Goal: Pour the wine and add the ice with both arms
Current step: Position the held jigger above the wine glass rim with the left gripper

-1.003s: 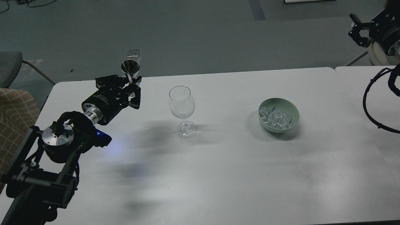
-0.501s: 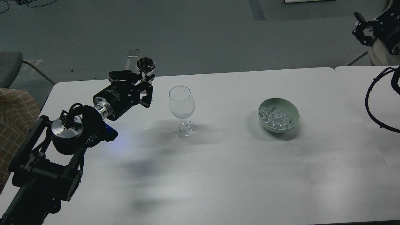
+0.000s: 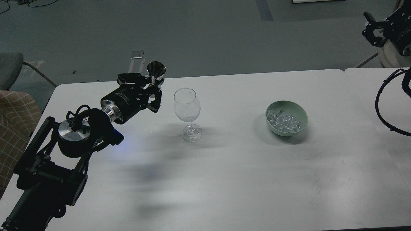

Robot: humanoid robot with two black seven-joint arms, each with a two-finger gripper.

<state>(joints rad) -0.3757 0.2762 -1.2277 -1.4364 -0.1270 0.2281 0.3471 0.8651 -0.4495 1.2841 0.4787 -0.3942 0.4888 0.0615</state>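
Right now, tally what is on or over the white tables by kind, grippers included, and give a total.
Wine glass: 1
Green bowl holding the ice, cubes too heaped to count: 1
Metal cup, held in the left gripper: 1
Grippers, with the right gripper at the far right: 2
Total: 5

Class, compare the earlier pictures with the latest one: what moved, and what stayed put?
The left claw, holding the small metal cup, travelled right toward the wine glass. The right claw rose slightly. Glass, green bowl and ice stayed put.
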